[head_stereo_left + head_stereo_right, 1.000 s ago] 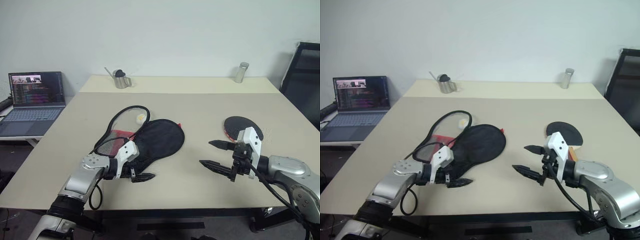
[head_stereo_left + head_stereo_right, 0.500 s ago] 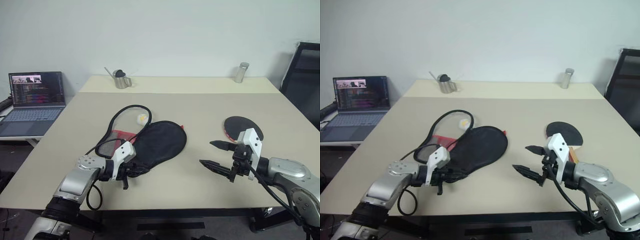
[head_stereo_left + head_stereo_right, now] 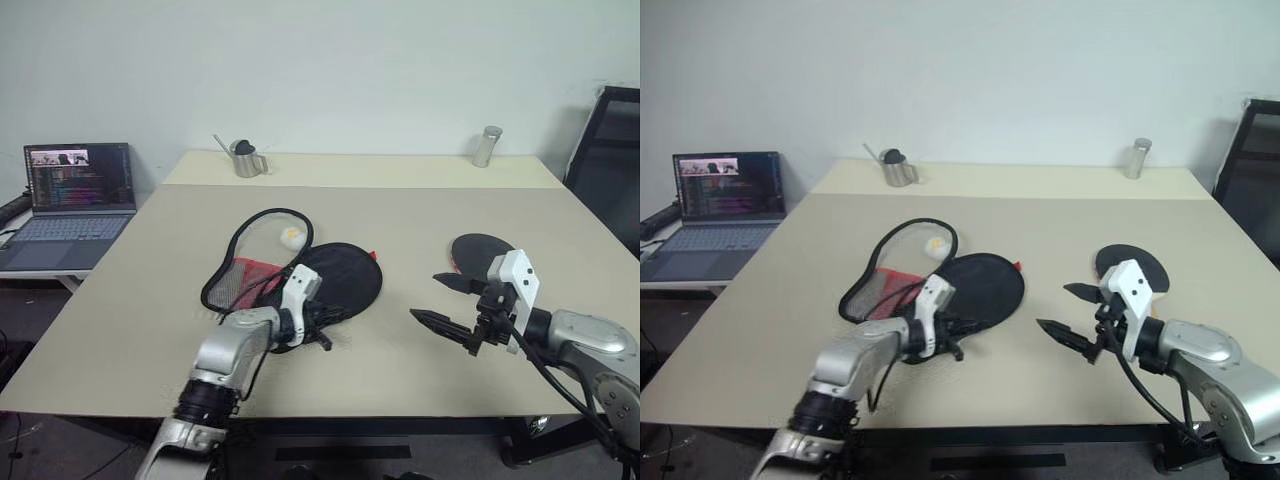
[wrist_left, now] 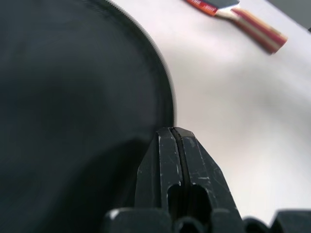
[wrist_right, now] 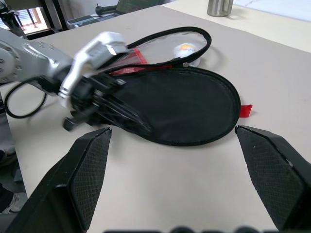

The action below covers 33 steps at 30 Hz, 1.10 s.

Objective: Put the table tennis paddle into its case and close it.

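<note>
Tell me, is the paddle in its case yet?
Not yet. The case already lies open on the table. In hand: the left gripper is shut at the case's near edge, though a real grip is hard to confirm. The right gripper is open and empty. Left to do: pick up the paddle behind it, slide it in, zip up.

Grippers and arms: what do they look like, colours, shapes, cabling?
Both arms have silver-grey metal shells with black joints. Each ends in a white block-shaped wrist housing carrying two black, pointed fingers. The left gripper has smooth, scuffed black fingers with slots near the base; the right gripper has fingers with a fine cross-hatched texture on the pads. A black cable loops along each forearm, clearest on the right.
</note>
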Each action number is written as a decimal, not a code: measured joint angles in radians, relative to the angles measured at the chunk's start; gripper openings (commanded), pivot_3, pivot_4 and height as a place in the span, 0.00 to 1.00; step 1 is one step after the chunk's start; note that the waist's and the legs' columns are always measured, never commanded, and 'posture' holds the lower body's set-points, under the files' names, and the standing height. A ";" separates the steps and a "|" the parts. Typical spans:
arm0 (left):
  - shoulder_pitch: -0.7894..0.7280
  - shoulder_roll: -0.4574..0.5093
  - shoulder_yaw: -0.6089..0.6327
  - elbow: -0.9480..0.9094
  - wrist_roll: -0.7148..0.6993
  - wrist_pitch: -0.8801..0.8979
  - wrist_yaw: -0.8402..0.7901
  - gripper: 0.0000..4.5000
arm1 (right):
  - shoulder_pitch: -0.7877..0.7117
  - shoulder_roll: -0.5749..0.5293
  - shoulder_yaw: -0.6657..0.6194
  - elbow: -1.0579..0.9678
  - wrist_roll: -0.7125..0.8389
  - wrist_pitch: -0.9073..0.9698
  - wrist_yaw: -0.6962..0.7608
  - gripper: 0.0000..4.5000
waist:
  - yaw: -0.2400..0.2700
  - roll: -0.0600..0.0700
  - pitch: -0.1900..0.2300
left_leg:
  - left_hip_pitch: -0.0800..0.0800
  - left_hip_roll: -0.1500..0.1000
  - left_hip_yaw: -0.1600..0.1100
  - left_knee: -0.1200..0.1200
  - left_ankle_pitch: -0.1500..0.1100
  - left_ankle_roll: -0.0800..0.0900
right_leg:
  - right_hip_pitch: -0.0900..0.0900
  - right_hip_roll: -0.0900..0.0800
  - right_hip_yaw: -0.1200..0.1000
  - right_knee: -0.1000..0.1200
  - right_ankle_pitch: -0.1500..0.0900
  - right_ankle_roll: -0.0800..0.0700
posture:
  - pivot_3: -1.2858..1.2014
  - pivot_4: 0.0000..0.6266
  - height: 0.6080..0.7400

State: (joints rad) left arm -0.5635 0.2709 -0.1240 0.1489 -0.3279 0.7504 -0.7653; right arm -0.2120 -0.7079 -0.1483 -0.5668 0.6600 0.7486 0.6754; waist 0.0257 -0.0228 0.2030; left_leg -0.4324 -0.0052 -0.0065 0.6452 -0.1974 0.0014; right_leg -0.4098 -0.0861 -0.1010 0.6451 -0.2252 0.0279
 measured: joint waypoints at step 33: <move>0.152 0.327 -0.064 -0.079 0.132 -0.348 -0.231 1.00 | 0.049 0.010 -0.025 -0.041 0.030 0.022 -0.030 1.00 | -0.001 0.000 0.000 | 0.001 0.002 0.006 0.000 -0.002 0.003 | -0.002 -0.002 0.006 0.000 0.000 -0.001 | 0.52 0.24 1.00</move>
State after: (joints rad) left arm -0.4120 0.5981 -0.1882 0.0701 -0.1955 0.4026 -0.9965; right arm -0.1627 -0.6980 -0.1730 -0.6079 0.6903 0.7701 0.6454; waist 0.0245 -0.0225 0.2029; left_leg -0.4309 -0.0031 -0.0004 0.6450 -0.1994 0.0041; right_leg -0.4114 -0.0879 -0.0952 0.6449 -0.2253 0.0274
